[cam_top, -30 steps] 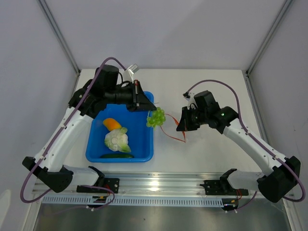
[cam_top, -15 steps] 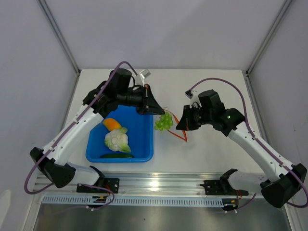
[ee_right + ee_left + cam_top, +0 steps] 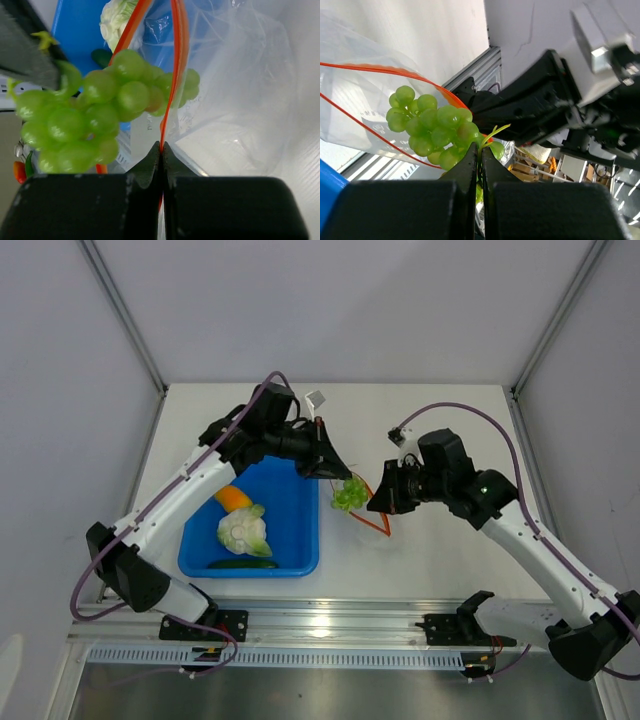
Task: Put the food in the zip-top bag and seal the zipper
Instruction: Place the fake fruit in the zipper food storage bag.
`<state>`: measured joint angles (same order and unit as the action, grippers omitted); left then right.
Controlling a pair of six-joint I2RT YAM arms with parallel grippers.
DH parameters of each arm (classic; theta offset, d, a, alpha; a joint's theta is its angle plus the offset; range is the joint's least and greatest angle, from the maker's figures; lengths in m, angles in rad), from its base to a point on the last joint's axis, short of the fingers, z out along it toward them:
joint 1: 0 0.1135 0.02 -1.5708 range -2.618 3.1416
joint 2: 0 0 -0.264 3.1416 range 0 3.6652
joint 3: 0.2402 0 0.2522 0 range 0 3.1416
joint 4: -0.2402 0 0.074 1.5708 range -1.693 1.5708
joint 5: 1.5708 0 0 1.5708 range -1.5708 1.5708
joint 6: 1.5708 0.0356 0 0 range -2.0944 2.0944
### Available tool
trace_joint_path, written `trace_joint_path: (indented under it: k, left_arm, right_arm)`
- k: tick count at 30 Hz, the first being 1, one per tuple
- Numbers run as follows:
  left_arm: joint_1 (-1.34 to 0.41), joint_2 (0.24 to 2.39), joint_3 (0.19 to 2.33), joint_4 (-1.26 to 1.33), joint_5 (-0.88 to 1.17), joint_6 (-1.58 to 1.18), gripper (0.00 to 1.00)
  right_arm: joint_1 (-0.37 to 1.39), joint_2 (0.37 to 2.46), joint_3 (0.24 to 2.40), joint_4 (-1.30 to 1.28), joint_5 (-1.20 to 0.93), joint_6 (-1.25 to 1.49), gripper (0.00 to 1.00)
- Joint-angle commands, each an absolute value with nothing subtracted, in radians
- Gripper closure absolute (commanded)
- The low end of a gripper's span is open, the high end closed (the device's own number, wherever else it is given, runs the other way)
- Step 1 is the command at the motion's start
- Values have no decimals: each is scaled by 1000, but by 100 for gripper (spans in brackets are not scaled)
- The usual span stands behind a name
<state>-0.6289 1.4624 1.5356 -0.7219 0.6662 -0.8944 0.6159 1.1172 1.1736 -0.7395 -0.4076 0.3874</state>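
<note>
The left fingers (image 3: 462,172), pressed together on a green stem, hold the grape bunch (image 3: 432,127) at the open mouth of the zip-top bag (image 3: 240,100), whose orange-red zipper (image 3: 179,40) the right fingers (image 3: 145,172) pinch tight above the worktop (image 3: 430,550). Just beside them, the orange-yellow fruit (image 3: 232,497), cauliflower and cucumber (image 3: 243,563) lie in the blue tray (image 3: 295,530).

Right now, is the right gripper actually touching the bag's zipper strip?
Touching. The right wrist view shows the right gripper shut on the zipper, with the orange-red strip running straight down between its closed fingertips.
</note>
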Motion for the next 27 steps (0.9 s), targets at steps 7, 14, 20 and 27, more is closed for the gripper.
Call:
trace_joint_path:
  k: [7, 14, 20, 27]
  left_arm:
    - [-640, 1517, 1603, -770, 660, -966, 99]
    - [-640, 1555, 1615, -782, 657, -1000, 99]
    - [-640, 1591, 1617, -807, 669, -1020, 99]
    - [-638, 1608, 1600, -844, 641, -1029, 99]
  right_arm:
    - [644, 1097, 1170, -729, -391, 350, 100]
    - [657, 1100, 1169, -739, -371, 333, 100]
    - [670, 1095, 1161, -745, -341, 318, 100]
    - [712, 1098, 1149, -744, -296, 305, 100]
